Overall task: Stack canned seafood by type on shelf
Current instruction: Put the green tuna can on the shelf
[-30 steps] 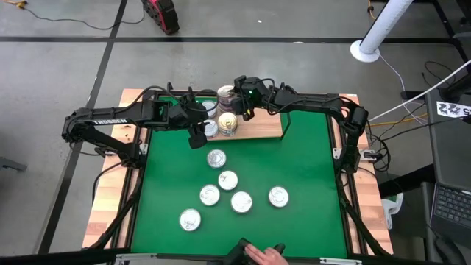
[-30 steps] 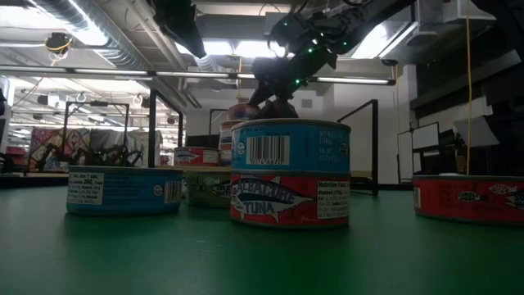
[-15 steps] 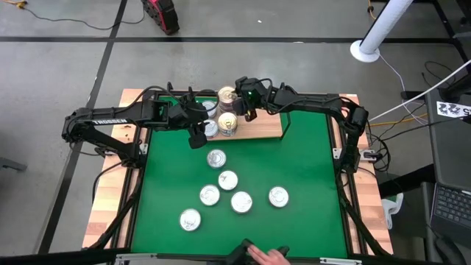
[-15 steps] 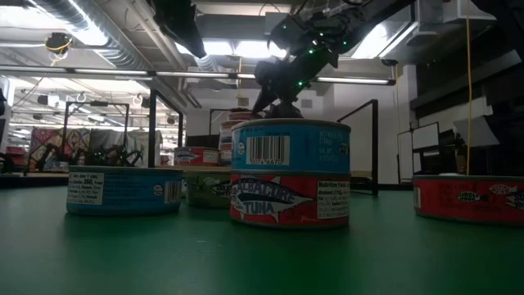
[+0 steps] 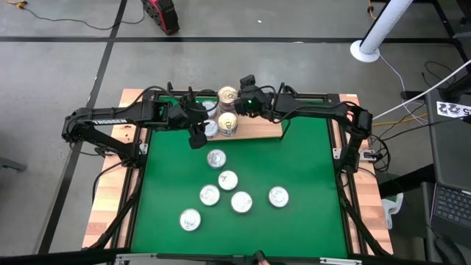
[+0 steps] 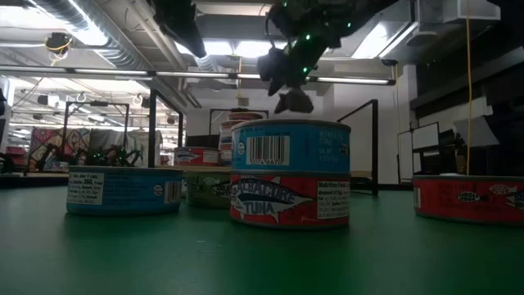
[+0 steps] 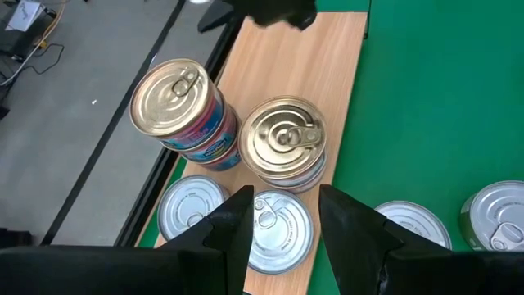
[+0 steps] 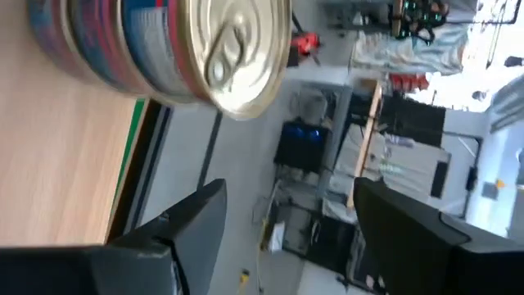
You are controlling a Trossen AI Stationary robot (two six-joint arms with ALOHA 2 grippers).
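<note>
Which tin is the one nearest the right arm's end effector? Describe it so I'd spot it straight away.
Find the wooden shelf at the far edge of the green table. On it stand two stacks of tins with gold lids; the one you want tops the stack at the shelf's back edge, just beside the right end effector. The other stack stands nearer the table's middle.

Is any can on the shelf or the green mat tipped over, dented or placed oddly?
Nothing stands out. The stacks on the shelf stand upright, and the loose cans on the green mat lie flat, lids up. One loose pair is already stacked on the mat.
</note>
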